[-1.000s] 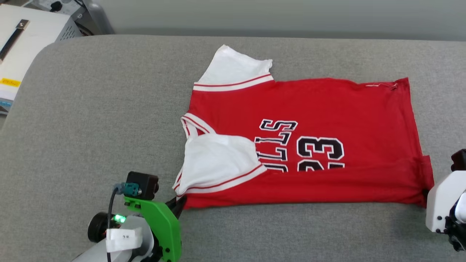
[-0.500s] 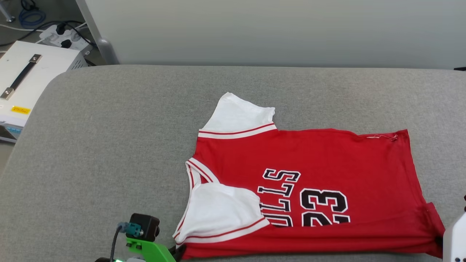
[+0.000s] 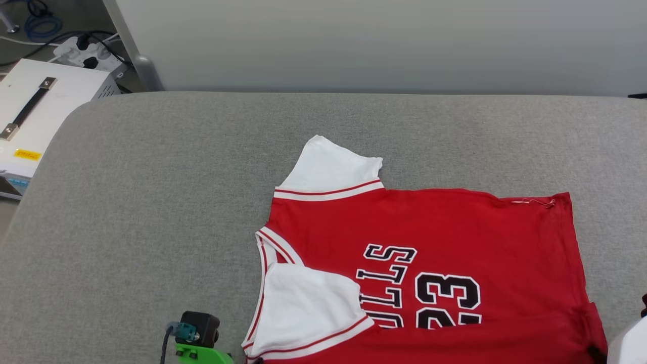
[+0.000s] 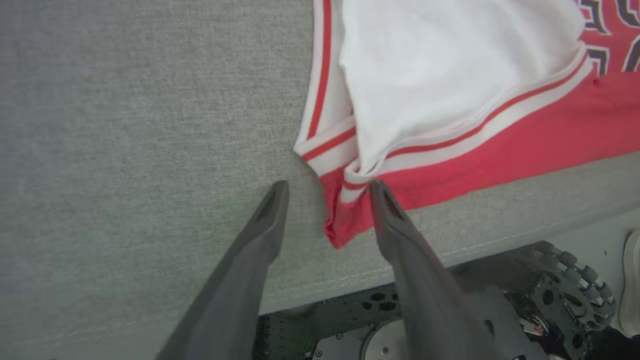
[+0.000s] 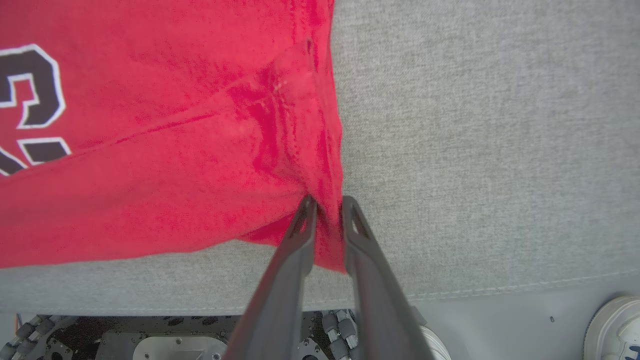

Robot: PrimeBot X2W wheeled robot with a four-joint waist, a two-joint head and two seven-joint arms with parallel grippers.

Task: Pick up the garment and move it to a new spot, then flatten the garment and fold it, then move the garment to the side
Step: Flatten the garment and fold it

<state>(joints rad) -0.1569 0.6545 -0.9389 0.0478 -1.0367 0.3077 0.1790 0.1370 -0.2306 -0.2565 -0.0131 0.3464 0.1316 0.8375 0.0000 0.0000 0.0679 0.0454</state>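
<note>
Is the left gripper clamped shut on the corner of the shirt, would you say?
No, the left gripper stands with its fingers apart, and the red corner of the shirt lies between them.

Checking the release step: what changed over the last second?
Left gripper has opened and let go of the jersey; its near corner lies between the fingers. Right gripper: jaws slightly apart, hem cloth between them, grip unclear. The head camera shifted, and the jersey was drawn toward the near edge; it lies folded on the cushion as before.

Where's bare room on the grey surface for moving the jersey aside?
Widest bare stretch of grey surface: left of the garment, out to the rounded corner. Narrower strip behind it. Near edge: taken by the garment.
</note>
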